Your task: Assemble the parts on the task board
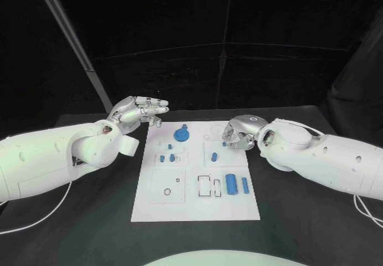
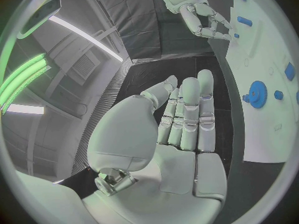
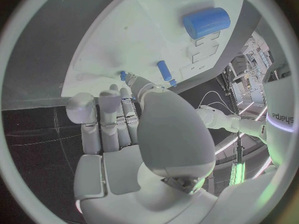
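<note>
The white task board (image 1: 195, 208) lies mid-table. On it are a blue gear (image 1: 182, 134), several small blue pegs (image 1: 167, 158), a blue piece (image 1: 214, 157), a thick blue cylinder (image 1: 231, 184) and a thin blue peg (image 1: 245, 185). My left hand (image 1: 142, 111) hovers above the board's far left corner, fingers straight and holding nothing; its palm (image 2: 181, 124) faces the gear (image 2: 256, 92). My right hand (image 1: 239, 136) hangs over the board's far right edge, fingertips pointing down close to the board, nothing plainly between them. The right hand (image 2: 204, 17) is also visible from the left wrist. A small blue part (image 3: 122, 75) lies by its fingertips.
A black ring (image 1: 167, 192) and two rectangular slots (image 1: 210, 186) mark the board's near half. Black table (image 1: 303, 221) surrounds the board. A slanted metal pole (image 1: 79, 55) stands behind the left arm.
</note>
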Robot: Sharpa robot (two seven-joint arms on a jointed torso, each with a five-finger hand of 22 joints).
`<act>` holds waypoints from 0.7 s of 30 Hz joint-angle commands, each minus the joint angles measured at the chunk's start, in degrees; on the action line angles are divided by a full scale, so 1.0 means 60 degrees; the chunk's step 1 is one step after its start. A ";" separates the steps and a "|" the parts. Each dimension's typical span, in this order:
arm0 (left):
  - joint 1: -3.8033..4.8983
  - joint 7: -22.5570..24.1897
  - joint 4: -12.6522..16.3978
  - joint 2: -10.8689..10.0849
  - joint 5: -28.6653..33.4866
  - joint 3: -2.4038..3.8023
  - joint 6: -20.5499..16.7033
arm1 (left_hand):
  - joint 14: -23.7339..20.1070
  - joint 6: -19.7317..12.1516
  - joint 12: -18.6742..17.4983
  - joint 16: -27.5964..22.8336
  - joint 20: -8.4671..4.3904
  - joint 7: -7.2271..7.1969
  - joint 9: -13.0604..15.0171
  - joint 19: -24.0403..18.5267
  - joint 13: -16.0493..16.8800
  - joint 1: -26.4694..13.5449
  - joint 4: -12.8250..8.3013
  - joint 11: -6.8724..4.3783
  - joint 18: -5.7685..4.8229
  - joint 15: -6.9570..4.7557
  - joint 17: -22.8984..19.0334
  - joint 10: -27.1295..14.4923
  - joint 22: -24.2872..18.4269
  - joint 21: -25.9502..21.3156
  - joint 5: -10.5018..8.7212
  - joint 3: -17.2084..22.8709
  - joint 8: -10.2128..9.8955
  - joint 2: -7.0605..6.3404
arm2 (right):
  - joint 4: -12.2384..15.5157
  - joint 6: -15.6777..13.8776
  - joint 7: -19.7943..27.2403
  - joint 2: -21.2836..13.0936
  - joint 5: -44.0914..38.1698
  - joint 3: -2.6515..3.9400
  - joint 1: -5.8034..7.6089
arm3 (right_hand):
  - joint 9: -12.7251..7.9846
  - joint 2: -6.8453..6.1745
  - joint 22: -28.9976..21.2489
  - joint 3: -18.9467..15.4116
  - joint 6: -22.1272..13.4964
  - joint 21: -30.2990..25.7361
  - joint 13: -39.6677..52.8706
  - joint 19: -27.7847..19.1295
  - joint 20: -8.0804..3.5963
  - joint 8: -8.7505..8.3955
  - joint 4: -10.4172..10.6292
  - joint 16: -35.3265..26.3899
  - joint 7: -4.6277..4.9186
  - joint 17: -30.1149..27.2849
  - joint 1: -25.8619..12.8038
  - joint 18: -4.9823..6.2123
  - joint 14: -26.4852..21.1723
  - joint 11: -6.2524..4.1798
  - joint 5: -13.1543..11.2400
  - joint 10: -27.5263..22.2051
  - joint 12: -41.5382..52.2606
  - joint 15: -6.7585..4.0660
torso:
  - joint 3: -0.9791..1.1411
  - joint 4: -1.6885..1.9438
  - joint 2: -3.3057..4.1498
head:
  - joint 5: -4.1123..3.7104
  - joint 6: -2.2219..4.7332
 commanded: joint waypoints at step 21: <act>0.0006 0.0231 0.0107 -0.0023 0.0441 0.0004 0.0101 | -0.0178 -0.0001 0.0108 -0.0154 0.0006 -0.0004 -0.0022 -0.0157 -0.0003 -0.0124 0.0064 0.0013 0.0052 0.0019 -0.0117 0.0032 -0.0084 -0.0163 0.0012 -0.0069 0.0039 -0.0025 | -0.0511 0.0770 0.0024 0.0536 -0.0232 0.0002 -0.0104 | 0.0042 0.0290 0.0643 0.0812 0.0320 0.0462 -0.0428 0.0434 0.0066 0.0031 -0.0192 0.0181 0.0051 0.0121 -0.0033 -0.0188 0.0159 0.0021 -0.0377 0.0505 -0.0019 0.0020 | -0.0005 -0.0010 -0.0007 | 0.0064 -0.0072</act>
